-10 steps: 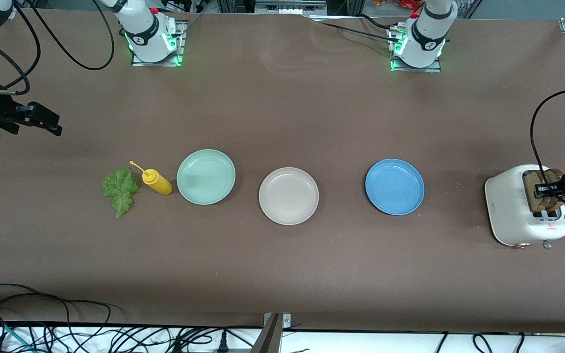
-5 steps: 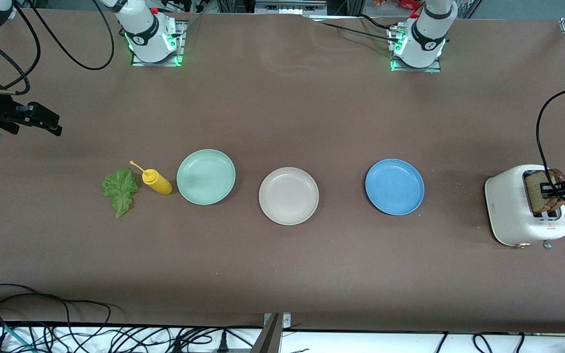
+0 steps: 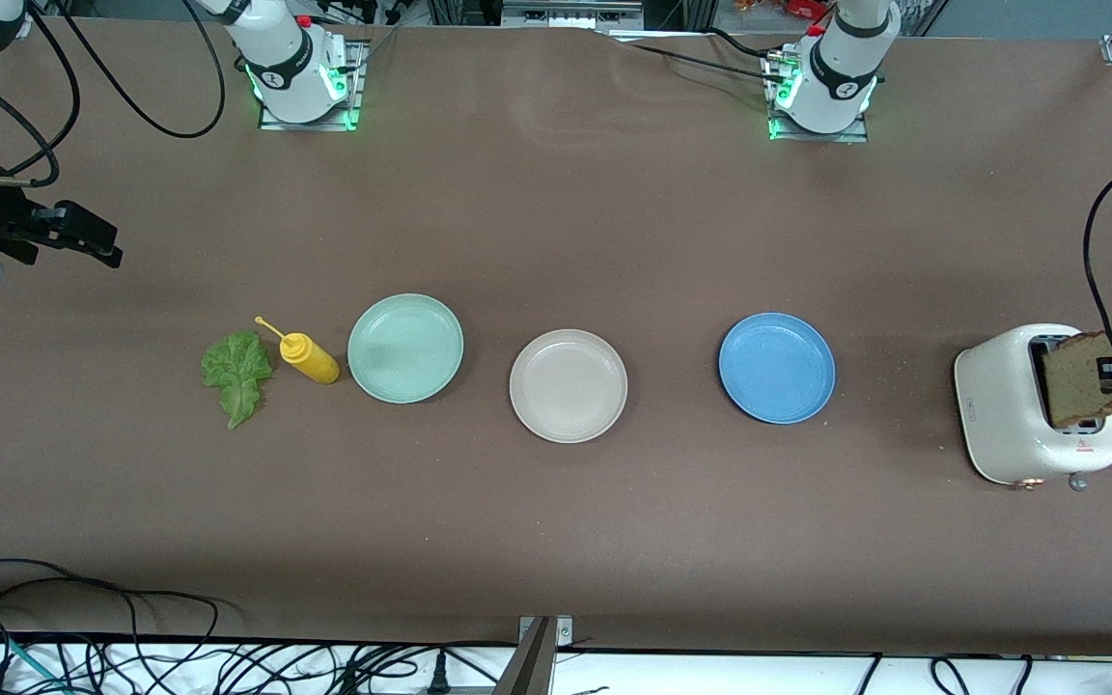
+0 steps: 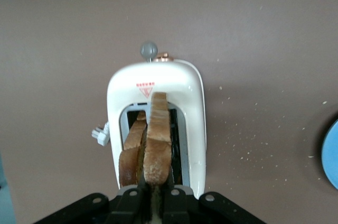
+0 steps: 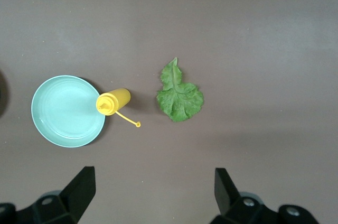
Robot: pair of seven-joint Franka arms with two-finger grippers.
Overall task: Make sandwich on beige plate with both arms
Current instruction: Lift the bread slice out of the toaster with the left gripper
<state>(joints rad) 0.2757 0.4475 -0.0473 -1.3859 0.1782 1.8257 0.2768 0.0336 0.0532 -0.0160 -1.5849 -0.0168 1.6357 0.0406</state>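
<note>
A matte brown table (image 3: 556, 222) carries three round, shallow plates in a row: a mint-green plate (image 3: 405, 348) toward the right arm's end, the beige plate (image 3: 569, 385) in the middle and a blue plate (image 3: 777, 368) toward the left arm's end, each smooth, low-rimmed and holding nothing. At the left arm's end stands a glossy white toaster (image 3: 1010, 405) with rounded corners; one tan, brown-crusted bread slice (image 4: 131, 155) sits in its slot. The left gripper (image 4: 153, 196) is over the toaster, its fingers closed tight on the edge of a second bread slice (image 3: 1079, 379), a rough-crumbed square held on edge and raised partly above the slot. Just beside the mint-green plate lies a yellow squeeze bottle (image 3: 308, 358) on its side, and next to it a ruffled green lettuce leaf (image 3: 236, 373) lies flat on the table. The right gripper (image 5: 153, 192) waits above the table near the lettuce and bottle, fingers spread wide, holding nothing.
</note>
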